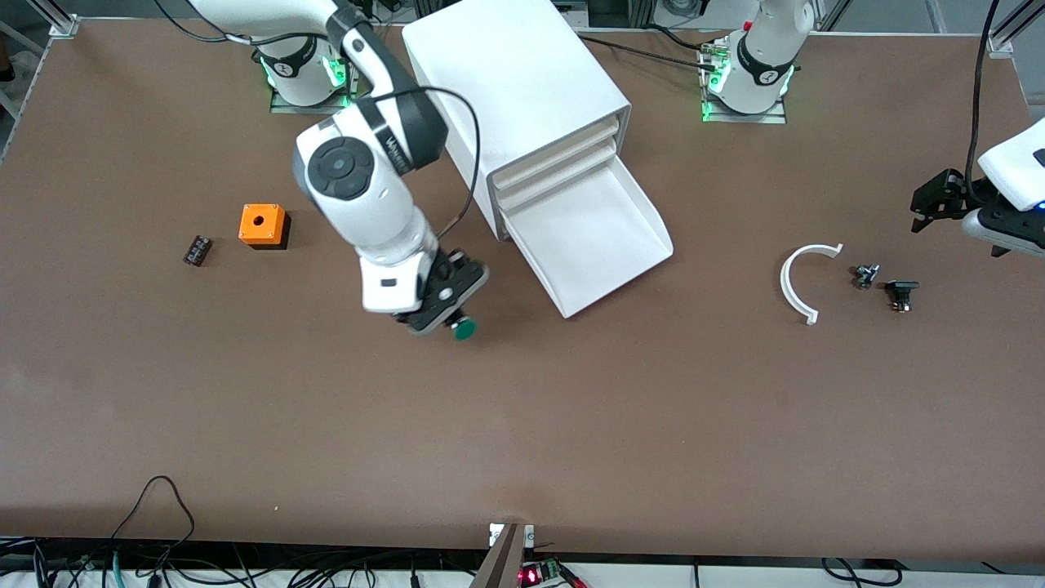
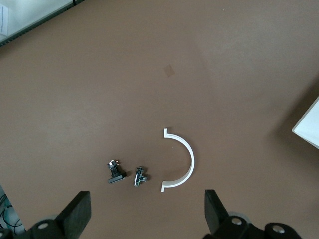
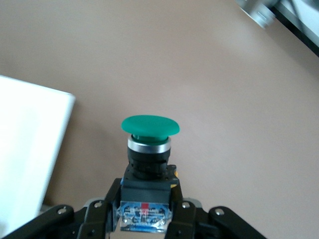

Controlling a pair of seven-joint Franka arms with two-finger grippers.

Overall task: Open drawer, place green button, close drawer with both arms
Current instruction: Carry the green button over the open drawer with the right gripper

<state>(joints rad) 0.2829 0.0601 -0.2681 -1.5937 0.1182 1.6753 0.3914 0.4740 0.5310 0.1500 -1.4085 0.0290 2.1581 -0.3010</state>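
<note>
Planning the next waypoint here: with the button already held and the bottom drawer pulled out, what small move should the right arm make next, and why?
Probably carry it sideways toward the cabinet until it hangs over the open drawer. The right tool is shut on the button above bare table beside the drawer's front end, not above its tray. The left tool waits, open, at its end of the table.

Brown table (image 1: 522, 425), cables below

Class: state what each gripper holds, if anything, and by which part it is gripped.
The right gripper holds the button by its black body, green cap pointing away from the fingers. The left gripper is open and holds nothing.
</note>
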